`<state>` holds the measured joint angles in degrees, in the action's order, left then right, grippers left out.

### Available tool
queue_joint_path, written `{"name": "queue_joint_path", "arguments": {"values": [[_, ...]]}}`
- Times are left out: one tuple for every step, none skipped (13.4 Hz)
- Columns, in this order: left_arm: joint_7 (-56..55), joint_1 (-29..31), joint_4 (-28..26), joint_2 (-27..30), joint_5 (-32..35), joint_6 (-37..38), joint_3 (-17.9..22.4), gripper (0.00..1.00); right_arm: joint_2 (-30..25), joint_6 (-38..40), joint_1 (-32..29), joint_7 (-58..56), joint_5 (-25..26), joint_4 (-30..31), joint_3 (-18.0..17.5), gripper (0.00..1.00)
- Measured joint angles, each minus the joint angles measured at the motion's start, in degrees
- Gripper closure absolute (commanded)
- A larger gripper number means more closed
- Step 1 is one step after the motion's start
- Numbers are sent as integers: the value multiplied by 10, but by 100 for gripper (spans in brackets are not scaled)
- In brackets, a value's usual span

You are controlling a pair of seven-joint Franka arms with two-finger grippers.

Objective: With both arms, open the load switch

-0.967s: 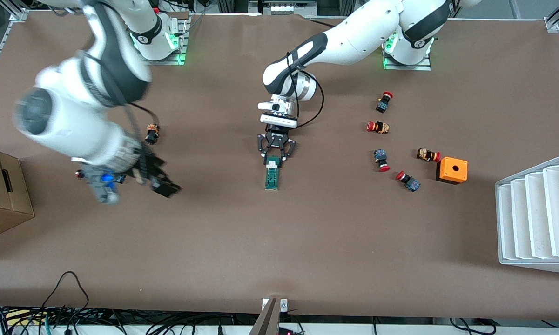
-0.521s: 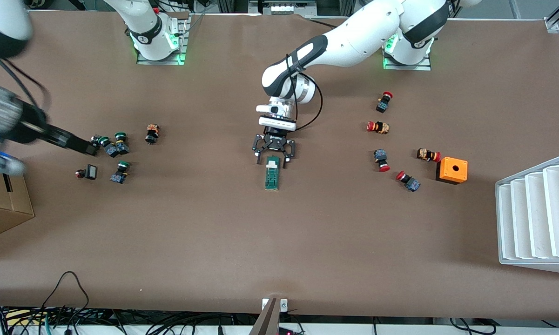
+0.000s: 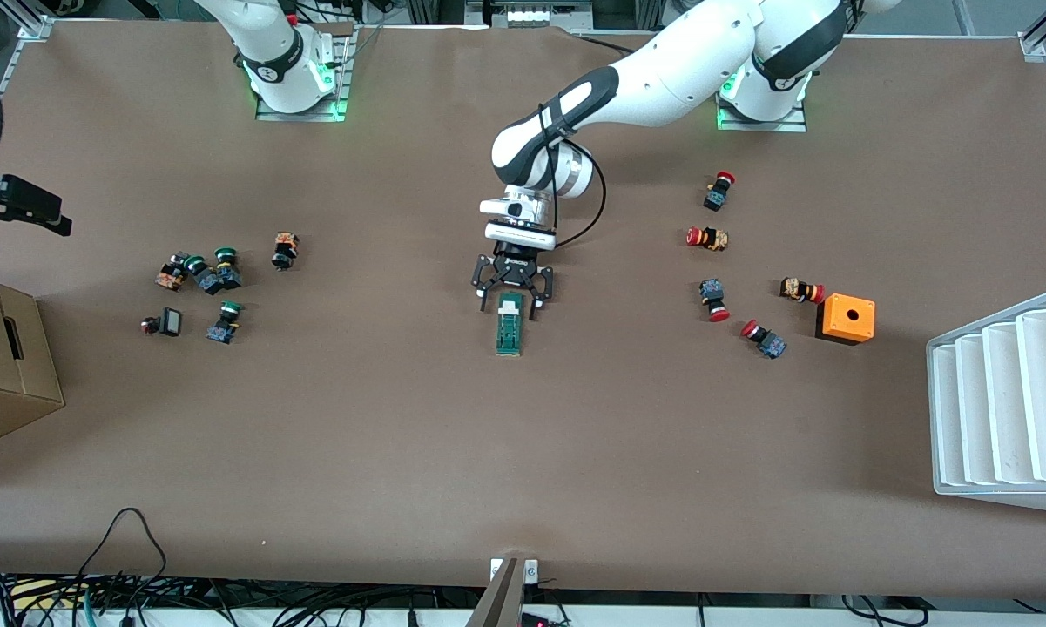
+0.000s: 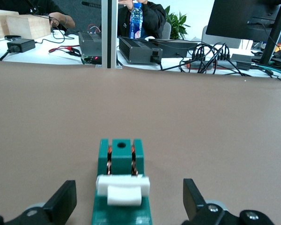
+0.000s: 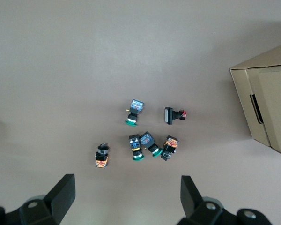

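Plainly, left pincer [image 3: 511, 304] gapes around the load switch [image 3: 509, 324]; right pincer [image 5: 126, 199] wide, no lettering legible.

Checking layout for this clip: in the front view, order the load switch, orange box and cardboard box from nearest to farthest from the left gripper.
1. load switch, directly at the open left gripper.
2. orange box, toward the left arm's end.
3. cardboard box, at the right arm's end.

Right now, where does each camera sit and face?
Front view: high across the brown table, facing both white arms; left jaws open around the white end of the dark-green load switch, right jaws open over the table's edge.
Left wrist view: low on that wrist, facing the switch between its jaws.
Right wrist view: straight down on green-capped push buttons, jaws showing.
Shared: front and left wrist show the switch.
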<state>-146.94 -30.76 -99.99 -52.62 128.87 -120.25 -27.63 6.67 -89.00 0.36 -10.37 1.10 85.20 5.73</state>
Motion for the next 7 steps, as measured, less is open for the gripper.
{"name": "queue_joint_path", "arguments": {"values": [[1, 3, 0, 6, -3, -10, -1, 0, 5, -6, 2, 0, 2, 2, -3, 1], [5, 7, 1, 13, -14, -21, -2, 0, 11, -11, 7, 0, 3, 2, -4, 1], [18, 10, 2, 22, -34, -30, -5, 0, 17, -15, 13, 0, 3, 2, -5, 1], [36, 13, 3, 34, -58, -37, -10, 0, 21, -17, 19, 0, 3, 2, -5, 1], [55, 18, 3, 45, -79, -45, -15, 0, 25, -22, 24, 0, 6, 2, -6, 1], [75, 24, 4, 58, -100, -62, -19, 0, 29, -29, 27, 0, 12, 0, -6, 1], [95, 32, 5, 72, -120, -85, -21, 0, 33, -33, 28, 0, 17, -5, -6, 1]]}}
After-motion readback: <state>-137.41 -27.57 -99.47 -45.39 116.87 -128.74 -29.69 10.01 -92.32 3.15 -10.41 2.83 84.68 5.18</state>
